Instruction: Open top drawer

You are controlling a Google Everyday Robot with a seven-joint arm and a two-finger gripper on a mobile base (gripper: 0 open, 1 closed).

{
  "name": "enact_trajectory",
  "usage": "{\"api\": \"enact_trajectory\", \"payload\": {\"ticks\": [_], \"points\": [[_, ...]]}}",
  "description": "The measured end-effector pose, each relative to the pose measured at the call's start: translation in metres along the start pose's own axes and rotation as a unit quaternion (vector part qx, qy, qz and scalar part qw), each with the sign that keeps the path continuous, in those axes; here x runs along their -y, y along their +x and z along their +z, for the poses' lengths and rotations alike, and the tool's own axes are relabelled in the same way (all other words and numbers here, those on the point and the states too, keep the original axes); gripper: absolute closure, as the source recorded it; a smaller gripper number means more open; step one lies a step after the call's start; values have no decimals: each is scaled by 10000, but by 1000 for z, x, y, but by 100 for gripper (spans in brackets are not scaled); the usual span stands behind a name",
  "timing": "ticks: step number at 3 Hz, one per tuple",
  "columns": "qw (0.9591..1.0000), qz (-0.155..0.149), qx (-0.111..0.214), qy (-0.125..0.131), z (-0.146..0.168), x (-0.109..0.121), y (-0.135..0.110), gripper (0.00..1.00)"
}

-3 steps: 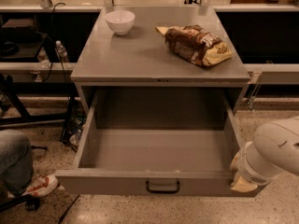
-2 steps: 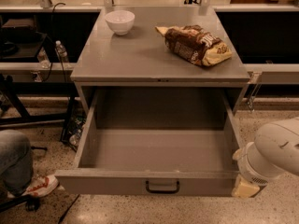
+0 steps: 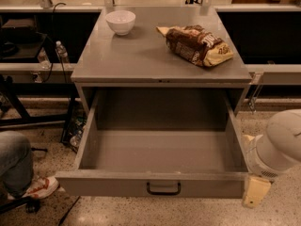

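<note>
The top drawer (image 3: 160, 152) is a wide grey metal drawer, pulled far out of the grey cabinet (image 3: 162, 55). Its deep box shows nothing inside. A small black loop handle (image 3: 163, 189) sits at the centre of its front panel. My gripper (image 3: 256, 193) shows as a cream-coloured piece below the white arm (image 3: 277, 145), just right of the drawer's front right corner and apart from the handle. The drawers below are hidden under the open one.
A white bowl (image 3: 121, 21) and a brown snack bag (image 3: 197, 45) lie on the cabinet top. A person's leg and shoe (image 3: 40, 187) are at the lower left. A plastic bottle (image 3: 61, 53) and dark table frames stand to the left.
My arm and gripper have shifted a little up and to the right, away from the drawer's front right corner. The drawer stays pulled out.
</note>
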State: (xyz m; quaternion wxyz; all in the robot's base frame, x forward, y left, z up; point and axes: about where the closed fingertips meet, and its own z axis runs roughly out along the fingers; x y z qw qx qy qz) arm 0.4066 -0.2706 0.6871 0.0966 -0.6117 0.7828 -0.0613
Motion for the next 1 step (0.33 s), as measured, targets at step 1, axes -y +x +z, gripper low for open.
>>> {"api": "enact_trajectory", "payload": {"ticks": [1], "points": [[9995, 63, 112, 281, -47, 20, 16, 0]]}}
